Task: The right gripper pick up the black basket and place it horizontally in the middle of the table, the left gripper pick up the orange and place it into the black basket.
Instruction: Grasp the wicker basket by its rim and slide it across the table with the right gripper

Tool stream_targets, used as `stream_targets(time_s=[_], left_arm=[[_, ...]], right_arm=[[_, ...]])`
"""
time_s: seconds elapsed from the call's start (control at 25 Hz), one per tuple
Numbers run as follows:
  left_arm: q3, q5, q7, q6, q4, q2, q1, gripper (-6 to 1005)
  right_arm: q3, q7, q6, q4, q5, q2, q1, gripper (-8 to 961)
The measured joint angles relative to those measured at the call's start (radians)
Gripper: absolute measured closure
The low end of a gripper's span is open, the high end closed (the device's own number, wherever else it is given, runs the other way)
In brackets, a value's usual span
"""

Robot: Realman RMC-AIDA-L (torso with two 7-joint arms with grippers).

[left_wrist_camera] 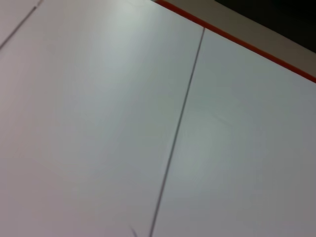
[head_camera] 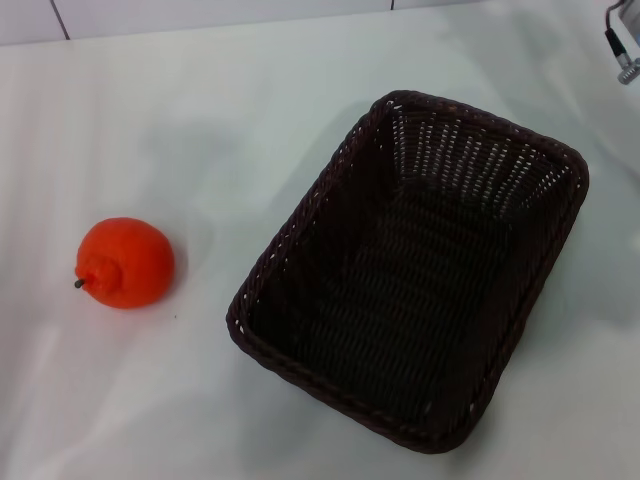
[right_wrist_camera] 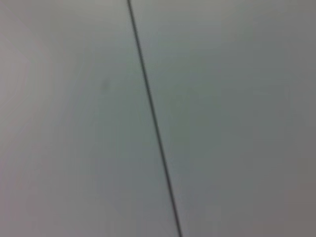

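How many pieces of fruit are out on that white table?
1. A single orange lies on the table's left side, apart from the empty black basket. Nothing in view could be hiding another.

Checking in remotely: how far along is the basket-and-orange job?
Nothing looks done. The black basket sits angled on the table, right of centre and empty. The orange lies apart on its left. Nothing is in hand; only a bit of the right arm shows. Left: straighten basket, load orange.

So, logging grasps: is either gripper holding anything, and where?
Nothing is held: the orange and the black basket sit free on the table.
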Motion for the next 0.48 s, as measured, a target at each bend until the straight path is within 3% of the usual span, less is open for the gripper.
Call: stream_targets(time_s=[0.48], left_arm=[[-0.038, 0.0, 0.001, -0.014, 0.009, 0.001, 0.011, 170]], right_arm=[[0.147, -0.07, 0.134, 0.022, 0.004, 0.008, -0.062, 157]])
